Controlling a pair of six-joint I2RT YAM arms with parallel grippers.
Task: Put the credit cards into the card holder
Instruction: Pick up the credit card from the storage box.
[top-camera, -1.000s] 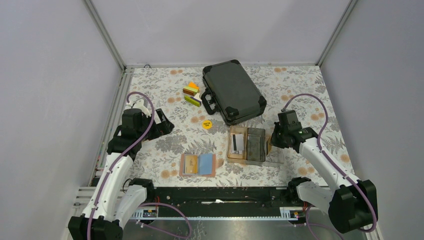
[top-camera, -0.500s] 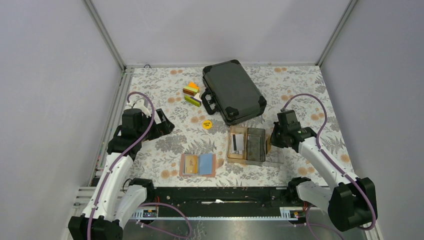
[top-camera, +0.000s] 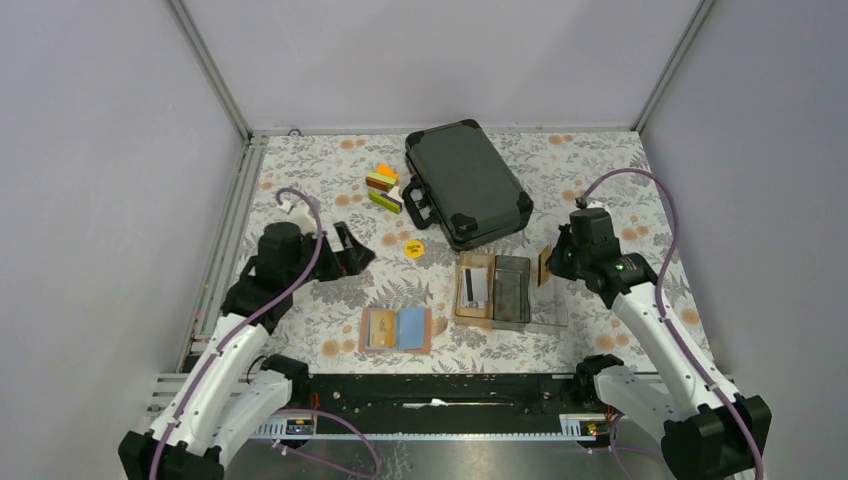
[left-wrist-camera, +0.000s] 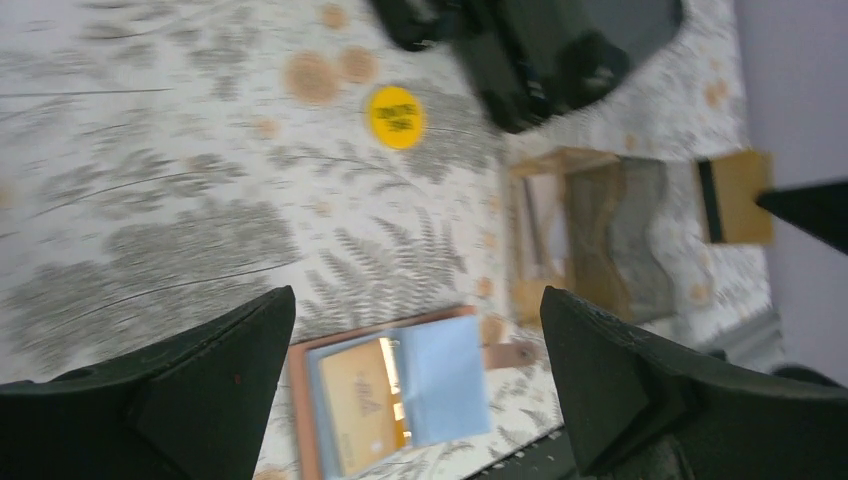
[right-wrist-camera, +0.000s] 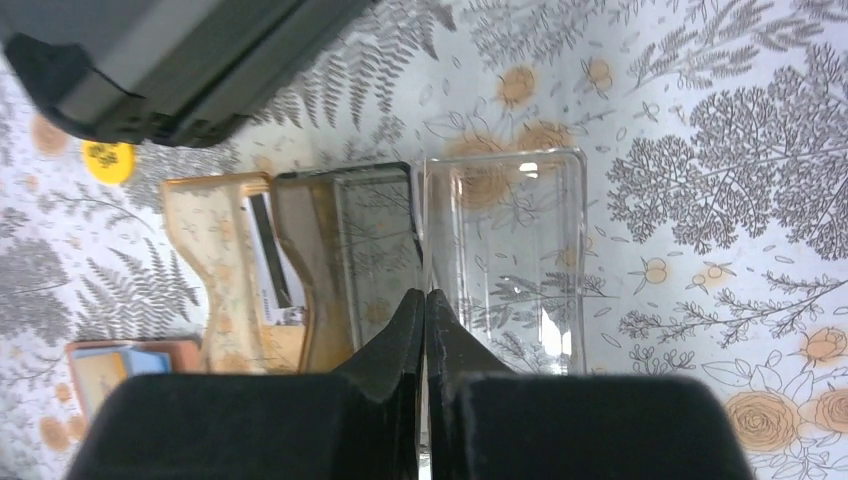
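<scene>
My right pincer (right-wrist-camera: 425, 300), right of centre in the top view, is clamped on an orange-yellow credit card (top-camera: 545, 267) held upright, I judge for carrying to the card holder (top-camera: 396, 329) lying open at lower centre, my left pincer (top-camera: 357, 250) spread wide, perhaps to steady it.

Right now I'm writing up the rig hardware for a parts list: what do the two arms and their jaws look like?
Both the left arm and right arm have white rounded link shells with black joint housings. A purple cable loops along each. The jaws are matte black wedges with no visible markings.
</scene>
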